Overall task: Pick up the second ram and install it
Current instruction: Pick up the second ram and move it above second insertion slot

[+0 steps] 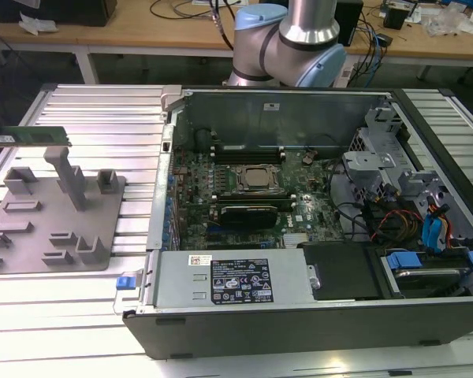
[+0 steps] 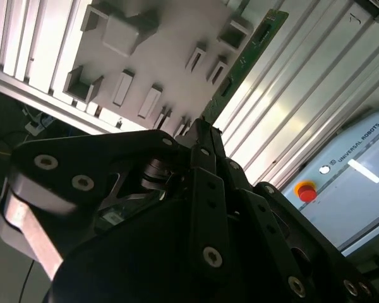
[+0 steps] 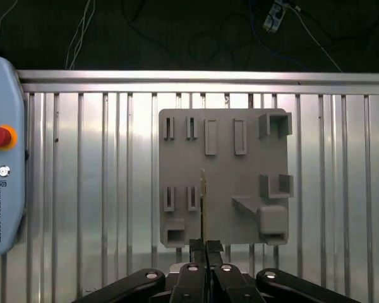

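Printed matter: a black-and-white label (image 1: 240,281) sat on the metal cover of the open computer case (image 1: 299,331), and lettering ran along the pale teach pendant (image 3: 3,164); neither is transcribed here. The second ram (image 2: 249,53) was held above the grey fixture plate (image 3: 221,132), apparently clear of the plate's posts and slots, though the exterior view leaves that margin uncertain. In the first wrist view the stick appeared edge-on, a thin line over the plate's middle, rising straight out of the gripper (image 3: 206,243). In the second wrist view its green face extended away from the fingertips across the plate's edge. The jaws were drawn almost together and clamped the middle part of the stick between them, touching nothing else. The case stood beside the plate on the same slatted table (image 1: 102,110).
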### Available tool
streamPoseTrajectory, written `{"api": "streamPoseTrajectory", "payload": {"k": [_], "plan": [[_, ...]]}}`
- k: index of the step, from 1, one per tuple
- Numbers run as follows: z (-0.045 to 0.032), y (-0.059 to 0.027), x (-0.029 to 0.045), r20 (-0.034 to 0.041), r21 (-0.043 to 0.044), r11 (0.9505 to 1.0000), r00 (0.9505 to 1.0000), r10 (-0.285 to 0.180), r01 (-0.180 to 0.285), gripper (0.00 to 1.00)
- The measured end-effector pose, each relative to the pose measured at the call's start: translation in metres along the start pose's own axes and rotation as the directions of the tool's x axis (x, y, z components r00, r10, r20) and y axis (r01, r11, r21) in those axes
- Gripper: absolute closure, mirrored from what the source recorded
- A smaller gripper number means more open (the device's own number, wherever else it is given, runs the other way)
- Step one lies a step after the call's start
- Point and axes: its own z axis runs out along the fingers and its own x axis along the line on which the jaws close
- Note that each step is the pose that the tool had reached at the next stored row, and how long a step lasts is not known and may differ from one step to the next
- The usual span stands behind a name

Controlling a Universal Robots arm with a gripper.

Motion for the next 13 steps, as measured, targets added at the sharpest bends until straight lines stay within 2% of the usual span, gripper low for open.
{"api": "streamPoseTrajectory", "payload": {"k": [6,8,13], "plan": [[-0.0009,-0.0195,0.0000,0.0000,0.0000,1.0000,1.0000,0.000,0.000,0.91],[-0.0015,-0.0304,0.0000,-0.0001,-0.0001,1.0000,1.0000,0.000,0.000,0.91],[-0.0022,-0.0481,0.0000,0.0000,0.0000,1.0000,1.0000,0.000,0.000,0.91]]}}
